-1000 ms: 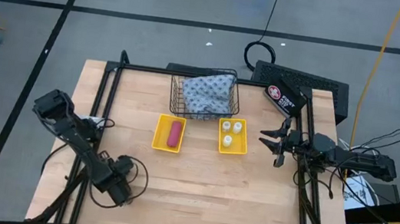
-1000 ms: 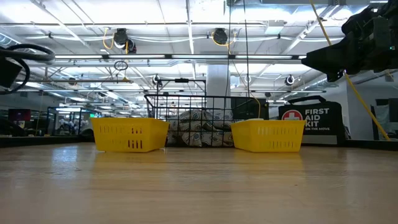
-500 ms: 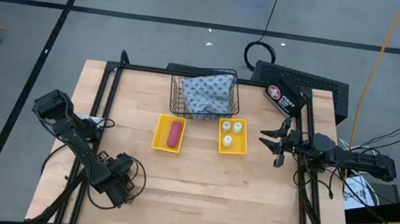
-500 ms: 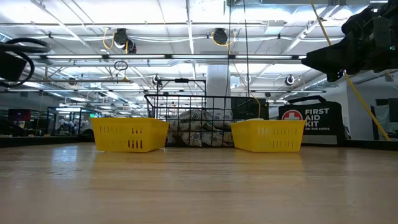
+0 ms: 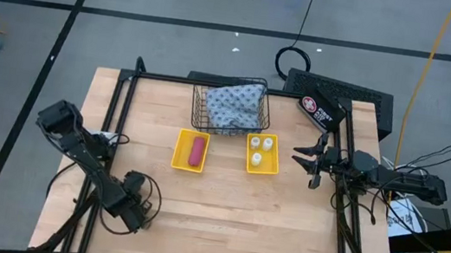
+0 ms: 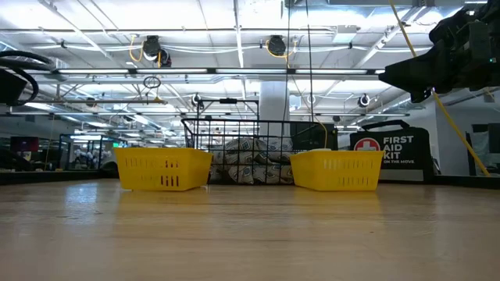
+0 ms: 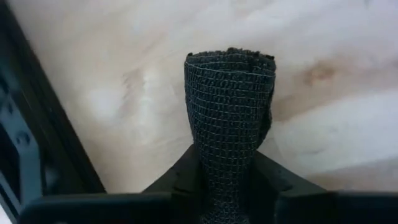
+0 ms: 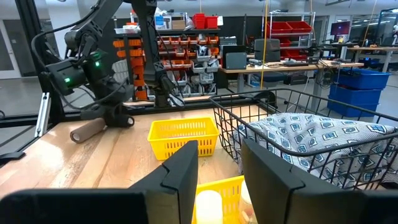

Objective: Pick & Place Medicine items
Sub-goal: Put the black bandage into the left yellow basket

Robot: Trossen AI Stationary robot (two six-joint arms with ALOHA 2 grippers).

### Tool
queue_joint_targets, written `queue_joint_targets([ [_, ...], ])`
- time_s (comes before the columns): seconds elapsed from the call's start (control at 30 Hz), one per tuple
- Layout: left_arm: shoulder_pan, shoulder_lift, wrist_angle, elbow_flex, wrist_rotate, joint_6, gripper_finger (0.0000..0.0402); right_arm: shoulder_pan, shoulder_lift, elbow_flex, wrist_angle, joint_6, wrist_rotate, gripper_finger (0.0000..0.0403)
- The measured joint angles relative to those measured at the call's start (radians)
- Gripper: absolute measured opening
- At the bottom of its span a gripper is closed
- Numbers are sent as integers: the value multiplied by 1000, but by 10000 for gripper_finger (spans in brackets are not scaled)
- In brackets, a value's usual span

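My left gripper [image 5: 133, 209] points down over the table's near left part, shut on a black mesh-wrapped oblong piece [image 7: 230, 99]. A pink piece [image 5: 196, 150] lies in the left yellow tray [image 5: 179, 148]. White bottles [image 5: 261, 147] stand in the right yellow tray [image 5: 273, 166]. The patterned pouch [image 5: 234, 104] fills the wire basket [image 5: 198, 110]. My right gripper [image 5: 302, 158] waits level at the right edge, open, with nothing between its fingers. My left gripper pinches the black piece's near end [image 7: 227, 171] between its two fingers [image 7: 177, 177], coming from above and pointing steeply down. The piece runs on along the fingers and its free end [image 7: 230, 62] points at the wood. Its soft wrap is dented in at the fingers. Whether that end touches the table cannot be told.
A black first aid kit bag [image 5: 325, 112] sits at the far right corner behind the trays. A black frame rail [image 5: 120, 104] borders the table's left side. Bare wood [image 5: 240, 216] stretches across the near half.
My left gripper has rolled about its own axis while staying over the same spot near the table's near left corner. My right arm has kept still, and the trays, basket and their contents have not moved.
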Motion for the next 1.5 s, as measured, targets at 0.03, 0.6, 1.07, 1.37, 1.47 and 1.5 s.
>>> queue_joint_targets([
  [0.03, 11, -9, -4, -1, 4, -37, 79, 0, 0, 0, 0, 0, 0, 114],
  [0.6, 282, -311, 11, -1, -394, -131, 97, 0, 0, 0, 0, 0, 0, 114],
  [1.07, 625, -342, 422, -1, -435, 473, 94, 0, 0, 0, 0, 0, 0, 114],
  [1.37, 804, -329, 626, 0, -351, 781, 93, 0, 0, 0, 0, 0, 0, 114],
  [1.47, 848, -308, 624, 0, -319, 811, 93, 0, 0, 0, 0, 0, 0, 114],
  [1.5, 857, -297, 617, 0, -300, 820, 93, 0, 0, 0, 0, 0, 0, 114],
])
